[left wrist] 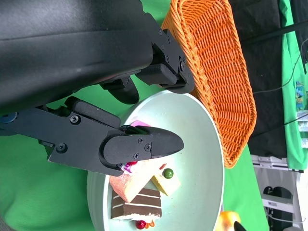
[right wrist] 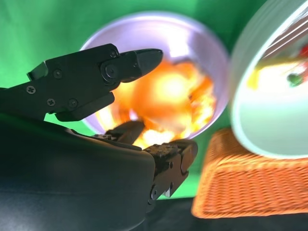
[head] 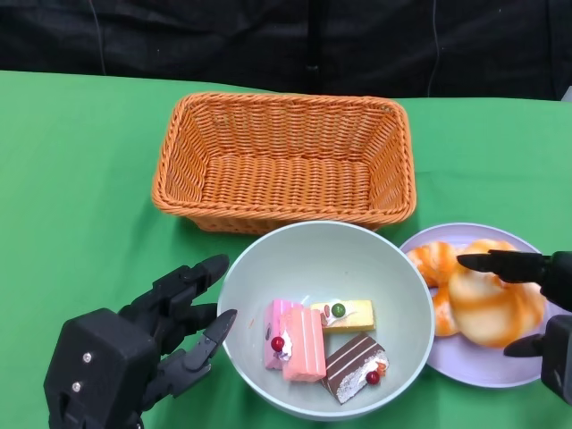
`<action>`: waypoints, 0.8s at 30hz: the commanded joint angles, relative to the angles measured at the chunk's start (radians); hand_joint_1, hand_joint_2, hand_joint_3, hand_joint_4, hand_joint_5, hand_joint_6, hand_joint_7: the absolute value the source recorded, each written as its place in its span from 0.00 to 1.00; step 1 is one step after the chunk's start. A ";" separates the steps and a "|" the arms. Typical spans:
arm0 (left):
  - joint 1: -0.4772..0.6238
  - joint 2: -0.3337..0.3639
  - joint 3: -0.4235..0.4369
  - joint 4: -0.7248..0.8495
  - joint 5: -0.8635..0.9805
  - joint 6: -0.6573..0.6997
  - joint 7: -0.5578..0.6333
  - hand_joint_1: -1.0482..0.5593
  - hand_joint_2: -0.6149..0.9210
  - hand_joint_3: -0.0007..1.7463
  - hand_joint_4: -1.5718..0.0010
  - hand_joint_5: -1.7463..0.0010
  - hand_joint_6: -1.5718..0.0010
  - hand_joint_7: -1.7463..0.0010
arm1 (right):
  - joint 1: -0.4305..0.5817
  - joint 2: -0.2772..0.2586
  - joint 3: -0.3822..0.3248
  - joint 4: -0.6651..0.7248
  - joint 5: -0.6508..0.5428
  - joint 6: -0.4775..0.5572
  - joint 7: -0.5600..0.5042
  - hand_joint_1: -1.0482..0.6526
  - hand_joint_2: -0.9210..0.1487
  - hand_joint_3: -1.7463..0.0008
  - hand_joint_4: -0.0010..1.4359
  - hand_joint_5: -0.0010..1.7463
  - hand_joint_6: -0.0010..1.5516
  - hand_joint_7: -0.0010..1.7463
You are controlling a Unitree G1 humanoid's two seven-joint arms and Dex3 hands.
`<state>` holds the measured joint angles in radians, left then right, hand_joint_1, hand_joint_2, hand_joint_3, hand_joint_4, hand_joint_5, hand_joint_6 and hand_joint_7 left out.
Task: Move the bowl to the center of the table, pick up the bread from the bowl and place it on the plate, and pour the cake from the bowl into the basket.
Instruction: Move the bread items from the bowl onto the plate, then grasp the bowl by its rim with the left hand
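The pale green bowl (head: 393,259) stands in the middle of the table, in front of the basket. In it lie two pink cakes (head: 299,344), a yellow cake (head: 353,315) and a chocolate cake (head: 353,366). Glazed bread (head: 487,304) lies on the lilac plate (head: 465,366) to the bowl's right. My right hand (head: 559,273) is at the plate with its fingers spread around the bread, one above it and one below. My left hand (head: 161,331) is beside the bowl's left rim, fingers apart and empty. The left wrist view shows the bowl (left wrist: 202,144) and its cakes (left wrist: 137,204) just beyond the fingers.
An empty orange wicker basket (head: 286,161) stands behind the bowl, almost touching its far rim. Green cloth covers the table, with black curtain behind. The plate sits close against the bowl's right side.
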<state>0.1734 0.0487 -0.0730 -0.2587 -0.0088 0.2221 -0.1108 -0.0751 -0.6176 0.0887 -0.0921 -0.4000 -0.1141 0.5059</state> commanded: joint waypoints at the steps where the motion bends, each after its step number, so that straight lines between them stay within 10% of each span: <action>1: 0.006 0.013 0.006 -0.013 -0.003 0.004 -0.005 0.33 1.00 0.27 0.84 0.57 0.68 0.99 | 0.015 -0.052 -0.002 -0.101 0.044 0.057 0.100 0.27 0.01 0.99 0.05 0.07 0.05 0.00; 20: 0.008 0.017 0.004 -0.009 -0.002 -0.006 -0.011 0.33 1.00 0.26 0.84 0.57 0.68 0.99 | 0.050 -0.100 -0.043 -0.281 0.150 0.143 0.202 0.15 0.00 0.98 0.02 0.05 0.05 0.00; 24: 0.007 0.028 0.036 -0.016 -0.018 -0.039 -0.017 0.35 1.00 0.26 0.85 0.57 0.68 0.99 | 0.098 0.001 -0.107 -0.366 0.134 0.109 0.036 0.28 0.00 0.92 0.11 0.09 0.09 0.02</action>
<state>0.1766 0.0574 -0.0588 -0.2602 -0.0122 0.2115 -0.1174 0.0020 -0.6536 0.0097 -0.4255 -0.2587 0.0058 0.6005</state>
